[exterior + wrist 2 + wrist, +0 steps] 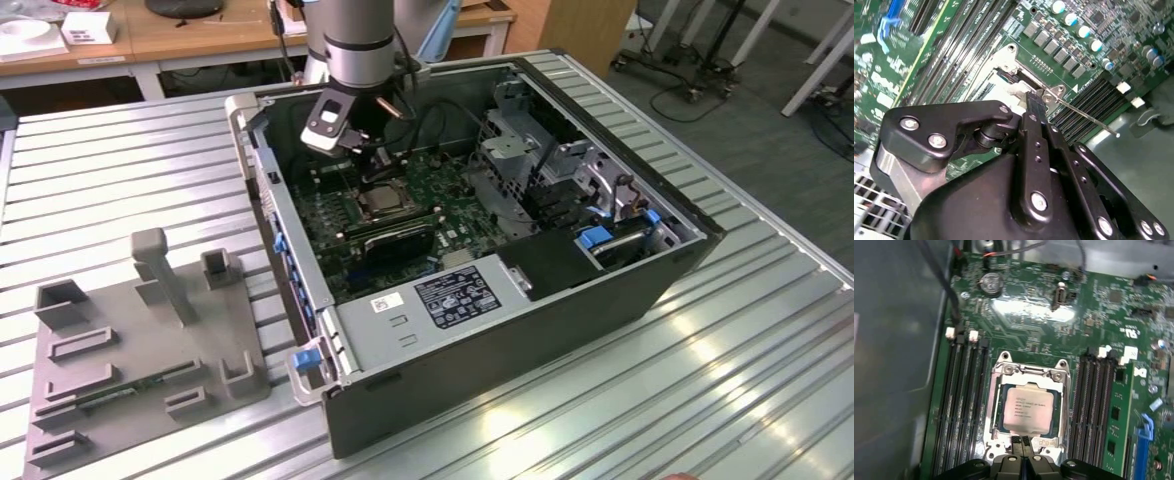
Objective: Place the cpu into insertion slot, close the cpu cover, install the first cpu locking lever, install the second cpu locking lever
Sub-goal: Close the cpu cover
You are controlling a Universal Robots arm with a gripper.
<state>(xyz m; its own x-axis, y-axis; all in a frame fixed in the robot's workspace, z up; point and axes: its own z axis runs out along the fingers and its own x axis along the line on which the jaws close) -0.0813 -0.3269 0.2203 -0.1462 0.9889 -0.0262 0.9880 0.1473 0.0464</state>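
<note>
Fingers (1017, 441) pinched together, apparently empty, at cpu cover (1030, 371) edge | cpu (1026, 409) seated in insertion slot (998, 410) under it | cpu cover likely thin, stiff, springy; press front tab.

Silvery satin metal cpu (1026, 409), shiny metal cpu cover (1029, 374) — smooth black gripper (1022, 441)

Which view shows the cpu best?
The first wrist view: the cpu faces the camera, its whole top visible. The exterior view shows it small. In the second wrist view the gripper blocks that spot.
</note>
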